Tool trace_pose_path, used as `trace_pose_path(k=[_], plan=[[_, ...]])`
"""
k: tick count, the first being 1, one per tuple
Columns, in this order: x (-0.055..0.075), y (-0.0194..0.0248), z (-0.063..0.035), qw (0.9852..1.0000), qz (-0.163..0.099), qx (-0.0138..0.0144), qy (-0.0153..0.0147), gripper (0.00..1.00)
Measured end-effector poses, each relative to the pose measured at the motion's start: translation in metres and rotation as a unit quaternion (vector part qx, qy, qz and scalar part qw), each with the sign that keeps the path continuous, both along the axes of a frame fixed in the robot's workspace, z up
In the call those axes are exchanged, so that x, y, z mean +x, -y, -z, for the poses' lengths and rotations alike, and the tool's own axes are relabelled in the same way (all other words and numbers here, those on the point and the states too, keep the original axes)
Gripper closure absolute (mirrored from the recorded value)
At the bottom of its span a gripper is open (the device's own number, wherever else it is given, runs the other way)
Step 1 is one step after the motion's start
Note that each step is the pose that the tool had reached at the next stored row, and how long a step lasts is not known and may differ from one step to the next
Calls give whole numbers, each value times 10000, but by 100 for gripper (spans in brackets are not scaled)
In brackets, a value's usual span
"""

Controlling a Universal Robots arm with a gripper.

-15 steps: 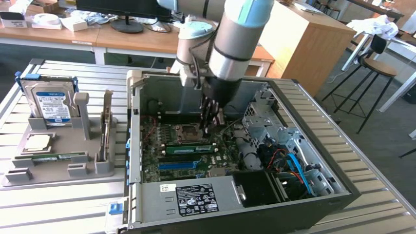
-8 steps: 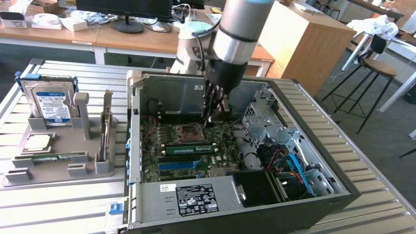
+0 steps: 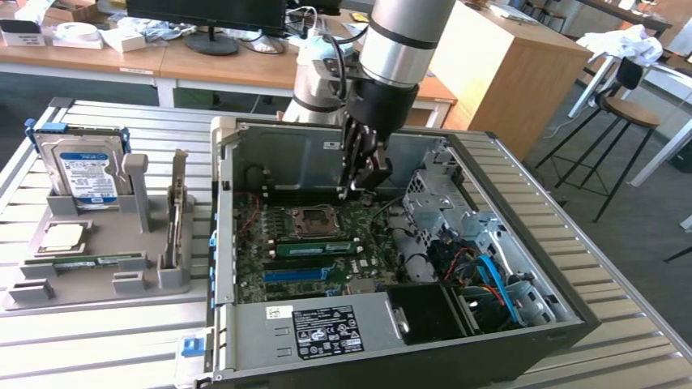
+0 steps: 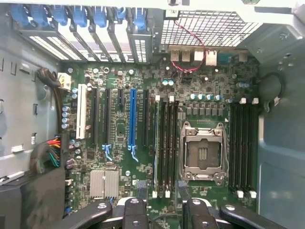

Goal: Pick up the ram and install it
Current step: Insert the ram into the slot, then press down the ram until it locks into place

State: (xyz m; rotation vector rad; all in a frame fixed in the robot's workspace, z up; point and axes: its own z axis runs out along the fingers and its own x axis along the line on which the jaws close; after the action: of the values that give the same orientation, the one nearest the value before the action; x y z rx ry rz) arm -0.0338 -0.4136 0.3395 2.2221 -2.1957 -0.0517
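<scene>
Ram [image 3: 97, 261]: 1 green stick, flat in gray tray [image 3: 76, 296], well apart from gripper [image 3: 362, 185]. Gripper: jaws part open, empty, above motherboard [image 3: 254, 259] inside case [image 3: 313, 150]. Step, judged: pick not yet begun; calls for reaching tray.

The arm [image 3: 406, 32] hangs almost vertical, silver upper segment above a black wrist [image 3: 378, 101]. Its pincer [image 3: 364, 180] points straight down, the two dark fingers [image 4: 131, 212] standing partly apart, tips level with one another.
</scene>
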Motion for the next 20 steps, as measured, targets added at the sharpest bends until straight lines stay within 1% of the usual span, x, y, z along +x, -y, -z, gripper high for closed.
trace_pose_path(k=[13,14,15,16,18,19,20], plan=[[0,0,-1,10000,0,-1,0,64],[0,0,-1,10000,0,-1,0,65],[0,0,0,10000,0,0,0,71],[0,0,-1,10000,0,-1,0,71],[0,0,-1,10000,0,-1,0,83],[0,0,0,10000,0,-1,0,83],[0,0,0,10000,0,-1,0,89]])
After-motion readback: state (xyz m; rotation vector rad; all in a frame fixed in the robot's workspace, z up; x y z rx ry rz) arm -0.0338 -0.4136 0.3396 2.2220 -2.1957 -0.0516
